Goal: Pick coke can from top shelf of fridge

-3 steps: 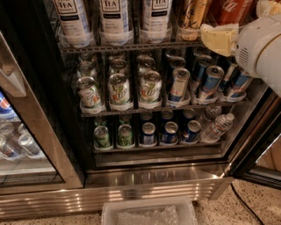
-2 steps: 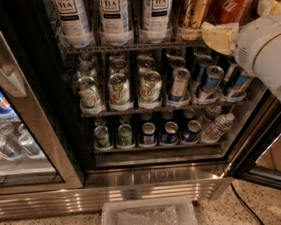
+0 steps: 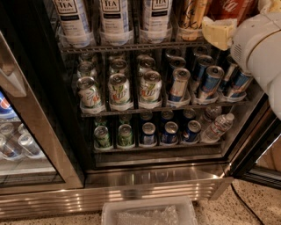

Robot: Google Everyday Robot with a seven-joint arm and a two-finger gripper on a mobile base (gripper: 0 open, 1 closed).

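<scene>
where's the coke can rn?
Camera view, top right: the red aluminium coke can stands on the grey wire top shelf, right of the gold-tan can; the hand is just below it.

Red with white script on the coke can (image 3: 232,8). Cream-yellow on the gripper (image 3: 218,31), just in front of it at the grey wire top shelf (image 3: 131,45). White-labelled tea bottles (image 3: 113,17), green-silver cans (image 3: 120,90), blue cans (image 3: 210,81). Black inside the fridge (image 3: 153,178), ribbed steel below.

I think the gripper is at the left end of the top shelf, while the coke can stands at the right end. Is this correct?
Not quite. The camera view shows the gripper at the right end of the top shelf, close by the coke can, not at the left end. The coke can does stand at the right end.
</scene>
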